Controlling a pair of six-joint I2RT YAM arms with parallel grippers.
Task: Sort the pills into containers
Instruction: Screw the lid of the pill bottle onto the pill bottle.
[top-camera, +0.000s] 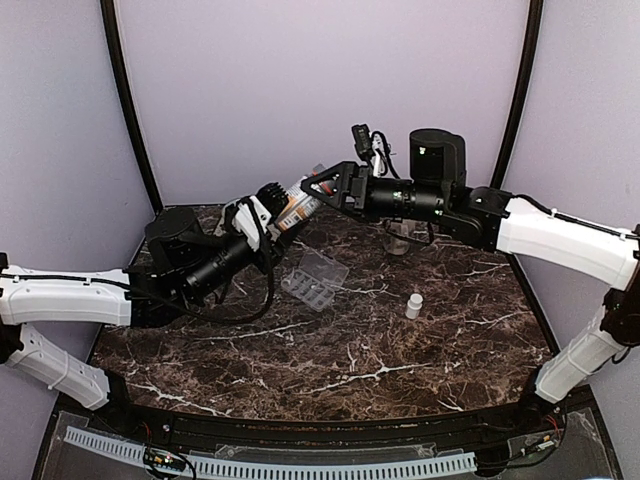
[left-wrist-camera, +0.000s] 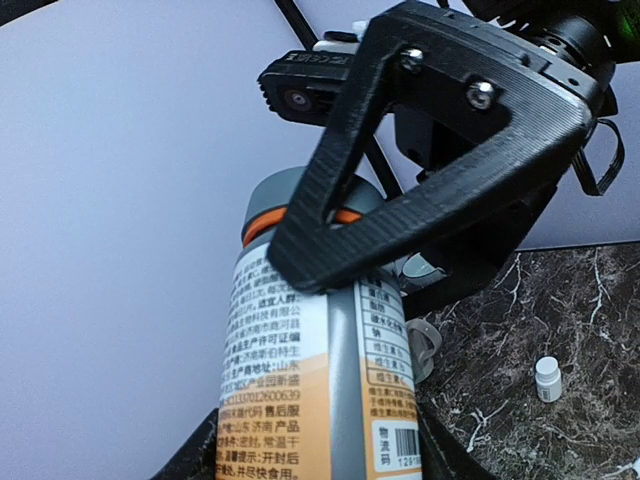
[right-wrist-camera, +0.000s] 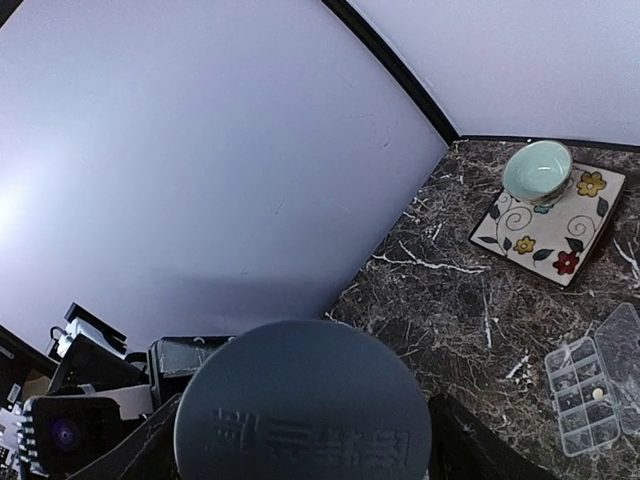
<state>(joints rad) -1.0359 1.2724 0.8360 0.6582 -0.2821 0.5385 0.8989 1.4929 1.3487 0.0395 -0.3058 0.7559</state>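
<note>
An orange-and-white labelled pill bottle with a grey cap is held tilted in the air above the back of the table. My left gripper is shut on its body, its black fingers flanking the label. My right gripper stands open around the cap, with a thin gap beside one finger. The containers are the cells of a clear pill organizer, lid open, lying on the table under the bottle. One pale pill shows in a cell of the organizer.
A small white bottle stands to the right of the organizer, also seen from the left wrist. A flowered square plate carrying a pale green bowl sits at the back. The dark marble table is walled by purple panels.
</note>
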